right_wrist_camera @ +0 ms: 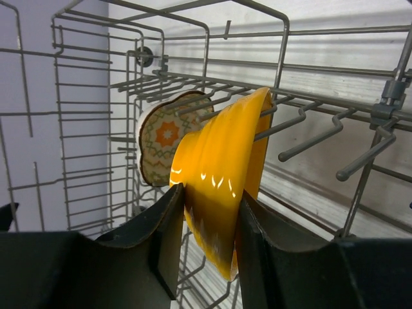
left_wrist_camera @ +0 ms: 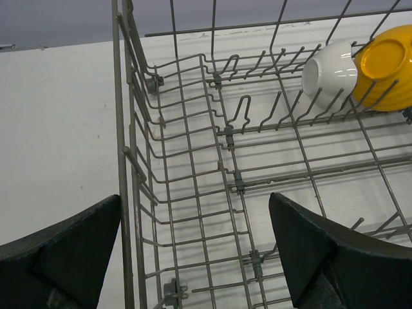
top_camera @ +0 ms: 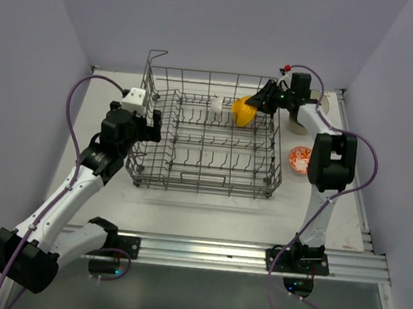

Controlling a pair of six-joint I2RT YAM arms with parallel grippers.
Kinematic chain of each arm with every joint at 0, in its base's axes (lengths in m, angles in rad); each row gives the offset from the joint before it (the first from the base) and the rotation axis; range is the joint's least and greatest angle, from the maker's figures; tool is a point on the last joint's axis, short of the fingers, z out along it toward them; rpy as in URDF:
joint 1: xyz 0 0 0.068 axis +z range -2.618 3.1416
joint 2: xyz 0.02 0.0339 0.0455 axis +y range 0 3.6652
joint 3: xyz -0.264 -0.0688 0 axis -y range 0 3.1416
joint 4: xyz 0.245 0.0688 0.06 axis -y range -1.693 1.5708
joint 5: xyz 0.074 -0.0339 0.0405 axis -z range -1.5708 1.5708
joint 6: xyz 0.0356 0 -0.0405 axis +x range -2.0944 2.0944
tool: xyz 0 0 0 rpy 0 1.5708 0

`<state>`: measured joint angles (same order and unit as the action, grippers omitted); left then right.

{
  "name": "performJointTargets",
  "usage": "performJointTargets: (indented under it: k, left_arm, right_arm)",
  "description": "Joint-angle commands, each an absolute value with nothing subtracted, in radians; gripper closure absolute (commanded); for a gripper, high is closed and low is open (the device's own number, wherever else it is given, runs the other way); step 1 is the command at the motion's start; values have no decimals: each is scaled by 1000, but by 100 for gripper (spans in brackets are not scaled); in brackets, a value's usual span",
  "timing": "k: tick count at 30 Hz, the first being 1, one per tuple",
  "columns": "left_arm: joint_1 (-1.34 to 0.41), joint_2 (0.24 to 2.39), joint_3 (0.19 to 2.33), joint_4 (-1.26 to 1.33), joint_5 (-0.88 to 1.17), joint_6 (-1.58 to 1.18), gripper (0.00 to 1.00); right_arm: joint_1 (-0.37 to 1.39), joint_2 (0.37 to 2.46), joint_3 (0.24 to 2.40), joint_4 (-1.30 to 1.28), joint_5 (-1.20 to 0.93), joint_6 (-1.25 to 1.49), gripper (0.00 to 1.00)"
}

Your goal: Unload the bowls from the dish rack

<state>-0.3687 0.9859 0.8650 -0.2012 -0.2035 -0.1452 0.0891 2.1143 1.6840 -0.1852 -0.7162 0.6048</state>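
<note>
Both arms reach forward: right claw (right_wrist_camera: 211, 201) closes on yellow bowl (right_wrist_camera: 219, 161), left claw (left_wrist_camera: 193, 251) gapes astride dish rack (top_camera: 202, 185) wall.

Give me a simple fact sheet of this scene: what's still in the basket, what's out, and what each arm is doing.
Rack: grey wire dish rack, mid-table
In the rack: yellow bowl and white bowl, side by side on edge in the far row, toward the right
Out of the rack: orange-red patterned bowl on the table, right of the rack
Right jaws: closing on the yellow bowl
Left jaws: open, one either side of the rack's left wall, holding nothing
</note>
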Motion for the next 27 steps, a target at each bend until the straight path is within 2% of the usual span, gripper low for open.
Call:
performJointTargets:
  k: [1, 7, 13, 23, 27]
  left_arm:
    - [-374, 997, 871, -187, -138, -150, 0]
    - [-373, 1000, 871, -187, -138, -150, 0]
    - [-374, 1008, 873, -187, -133, -153, 0]
    - [-374, 1015, 874, -192, -138, -150, 0]
    - [-374, 1011, 874, -192, -149, -150, 0]
  right_arm:
    - [103, 2121, 1681, -85, -857, 681, 67]
    - [92, 2115, 1654, -9, -897, 730, 69]
    - [80, 2123, 1624, 147, -951, 844, 90]
    - [78, 2072, 1647, 193, -985, 893, 99]
    - [78, 2059, 1623, 330, -1022, 1020, 100]
